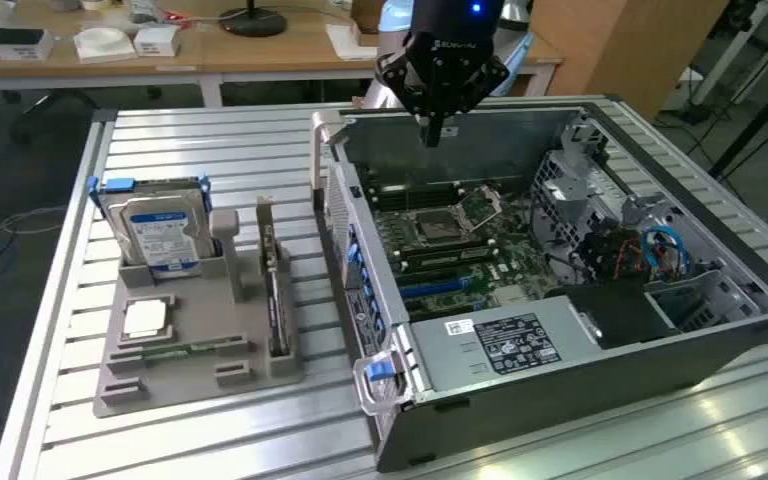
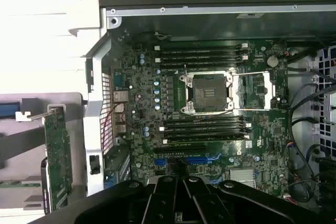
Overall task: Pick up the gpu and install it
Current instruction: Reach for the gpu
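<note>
The gpu [image 1: 273, 292] stands on edge in a slot of the grey holder [image 1: 184, 388], its silver bracket at the far end, at the exterior view's left of the open computer case [image 1: 598, 375]. The wrist view has it as a green board [image 2: 56, 156] beside the case wall. My gripper [image 1: 431, 138] hangs over the far end of the case, well apart from the gpu, fingers together and holding nothing. Its black fingers [image 2: 167, 195] point down at the motherboard [image 2: 210, 103], high above the blue expansion slots [image 2: 186, 159].
The holder also carries a silver hard drive with a blue label [image 1: 157, 235], a processor chip [image 1: 144, 318] and a green memory stick [image 1: 177, 350]. The case's tall side walls [image 1: 491, 140] enclose the motherboard [image 1: 451, 250]. A desk with clutter [image 1: 104, 45] stands behind the slatted table [image 1: 171, 140].
</note>
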Controlling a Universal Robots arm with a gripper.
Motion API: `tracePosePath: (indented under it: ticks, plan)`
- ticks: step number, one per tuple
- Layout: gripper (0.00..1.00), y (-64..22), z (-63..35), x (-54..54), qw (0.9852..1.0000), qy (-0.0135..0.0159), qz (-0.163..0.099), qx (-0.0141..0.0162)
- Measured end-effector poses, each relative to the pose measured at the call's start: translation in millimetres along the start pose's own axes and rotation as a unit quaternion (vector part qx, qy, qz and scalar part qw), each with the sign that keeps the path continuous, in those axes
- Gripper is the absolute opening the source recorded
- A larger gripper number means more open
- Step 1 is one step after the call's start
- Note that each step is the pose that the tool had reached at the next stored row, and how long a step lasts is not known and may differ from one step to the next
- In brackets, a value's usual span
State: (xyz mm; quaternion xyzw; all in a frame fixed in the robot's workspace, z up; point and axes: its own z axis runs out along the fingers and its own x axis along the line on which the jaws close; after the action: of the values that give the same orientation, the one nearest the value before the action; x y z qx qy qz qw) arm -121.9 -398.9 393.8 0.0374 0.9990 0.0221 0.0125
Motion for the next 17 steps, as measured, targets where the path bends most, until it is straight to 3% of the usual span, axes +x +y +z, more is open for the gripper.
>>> tracePosePath:
  ticks: [11,17]
  plan:
    - [0.11,0.0,-0.2,0.4,1.0000,0.0000,0.000,0.0000]
    - [0.11,-0.5,-0.1,6.2,1.0000,0.0000,0.000,0.0000]
